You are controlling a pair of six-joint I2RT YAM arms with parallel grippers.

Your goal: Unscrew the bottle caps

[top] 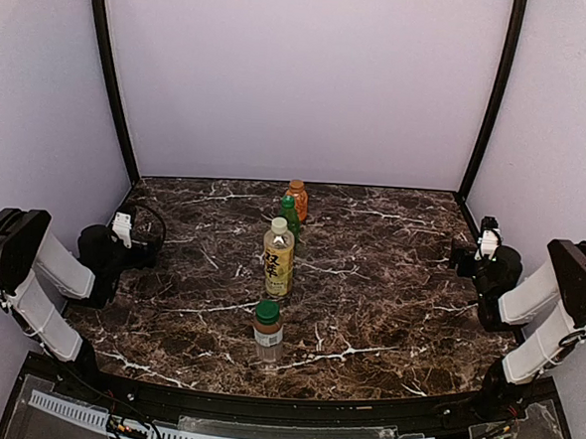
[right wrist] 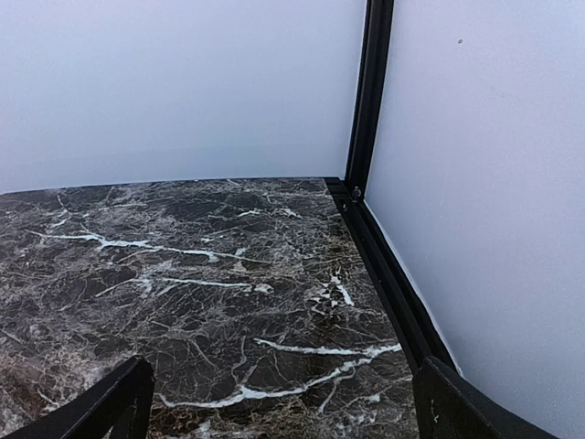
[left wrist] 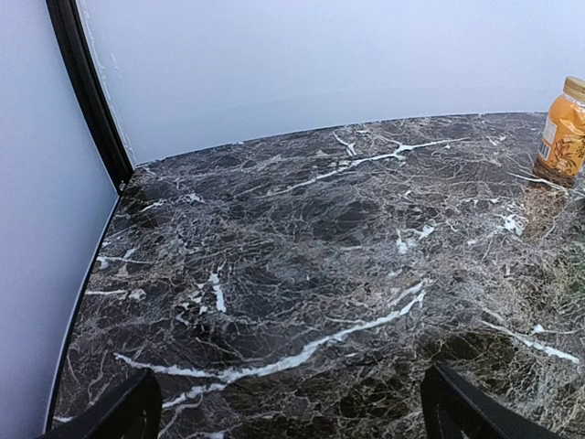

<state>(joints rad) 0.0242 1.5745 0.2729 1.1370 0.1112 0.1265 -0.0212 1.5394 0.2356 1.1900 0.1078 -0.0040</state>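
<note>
Four bottles stand upright in a line down the middle of the marble table (top: 388,285). Farthest is the squat orange bottle (top: 296,198), then the green bottle (top: 289,217), the tall yellow bottle (top: 279,260) with a white cap, and nearest the clear bottle (top: 267,334) with a green cap. All caps are on. My left gripper (top: 144,248) rests at the left edge, open and empty, well away from the bottles. My right gripper (top: 460,256) rests at the right edge, open and empty. The orange bottle (left wrist: 562,133) shows at the right edge of the left wrist view; the right wrist view shows no bottle.
Pale walls with black corner posts (top: 111,74) enclose the table on three sides. In the left wrist view the left gripper (left wrist: 288,421) faces bare marble toward the back left corner. In the right wrist view the right gripper (right wrist: 279,416) faces the back right corner post (right wrist: 366,101).
</note>
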